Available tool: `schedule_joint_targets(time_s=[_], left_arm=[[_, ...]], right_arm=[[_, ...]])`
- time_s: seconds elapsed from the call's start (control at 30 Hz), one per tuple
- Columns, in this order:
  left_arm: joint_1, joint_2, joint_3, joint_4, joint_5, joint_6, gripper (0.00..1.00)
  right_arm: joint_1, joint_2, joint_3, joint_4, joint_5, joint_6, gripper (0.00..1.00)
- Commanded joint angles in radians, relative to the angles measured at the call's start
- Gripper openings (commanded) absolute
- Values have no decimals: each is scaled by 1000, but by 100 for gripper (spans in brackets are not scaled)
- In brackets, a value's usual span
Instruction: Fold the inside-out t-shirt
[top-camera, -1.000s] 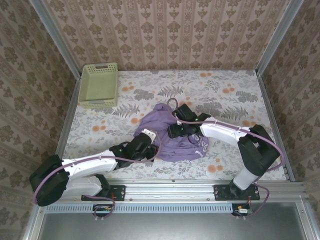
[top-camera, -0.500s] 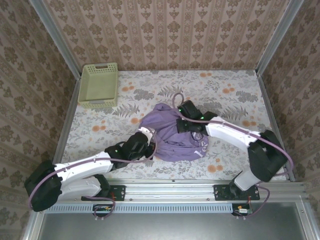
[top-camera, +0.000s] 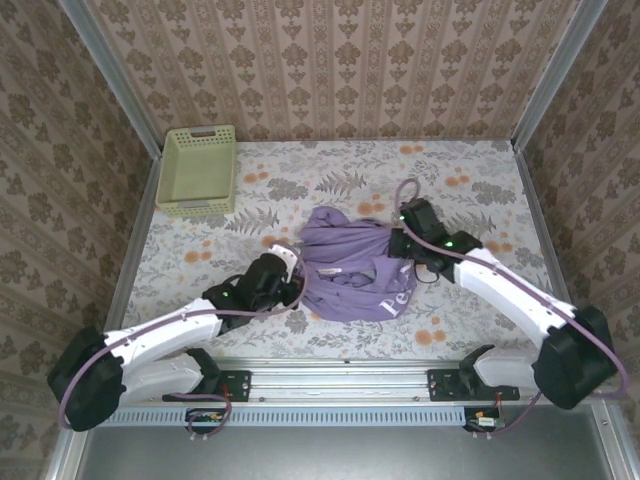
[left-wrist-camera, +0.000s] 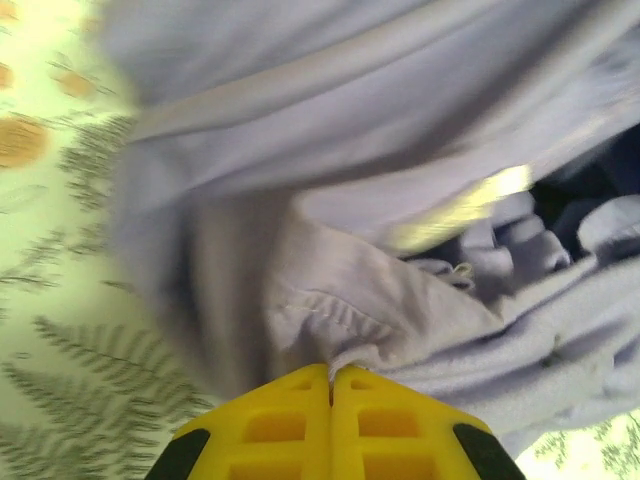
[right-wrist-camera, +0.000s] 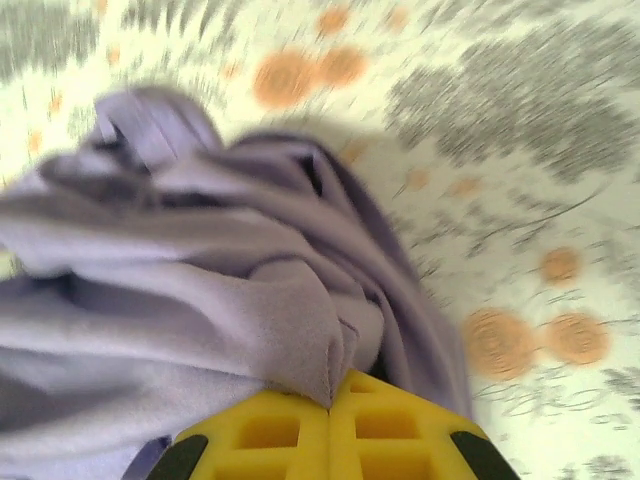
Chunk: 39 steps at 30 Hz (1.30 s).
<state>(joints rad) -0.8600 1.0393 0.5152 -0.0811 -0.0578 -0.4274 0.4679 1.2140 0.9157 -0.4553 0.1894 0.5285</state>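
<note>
Pale green plastic basket (top-camera: 198, 172) far left at the back, well apart, no hindrance. Left gripper (left-wrist-camera: 331, 375) clamped on a stitched edge of the inside-out t-shirt (top-camera: 345, 270), bunched mid-table. Soft, light, limp cloth; likely to sag and slide, best taken by seams or edges. Right gripper (right-wrist-camera: 330, 395) pinching a fold at its right side. Floral table (top-camera: 470, 190) beneath.
</note>
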Motion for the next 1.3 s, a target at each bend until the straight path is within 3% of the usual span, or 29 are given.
schedule_joint_targets(time_s=[0.0,0.37,0.47,0.57,0.6,0.67,0.73,0.83,1.0,1.13,1.27], left_arm=[[65,-75,80,-38,33,72,1],[277,-216,336,-96,153,138,0],[319,-146,352,-68,186,110,0],[368,52,412,-146,192,89,0],[383,130,441,-195,191,79,0],[389,224,473,-250,211,77,0],[370,222,443,-221,224,78,0],[341,160,370,-172,221,77,0],[337,134,272,-103,266,79,0],[321,133,228,-60,290,67,0],[319,116,210,-78,253,66,0]], right_arm=[[-51,-109,27,-67,43,21,0],[-77,-328,168,-258,-2,35,0],[-77,-294,128,-215,-51,75,0],[-76,-166,44,-100,-101,104,0],[-76,-101,32,-72,-109,94,7],[-78,35,51,-50,-144,-3,31],[-78,136,114,-144,-75,-110,51],[-77,98,95,-152,-28,-194,72],[-22,6,24,-27,-183,-211,84],[108,116,98,-27,-104,-240,84],[163,272,196,-69,-22,-232,79]])
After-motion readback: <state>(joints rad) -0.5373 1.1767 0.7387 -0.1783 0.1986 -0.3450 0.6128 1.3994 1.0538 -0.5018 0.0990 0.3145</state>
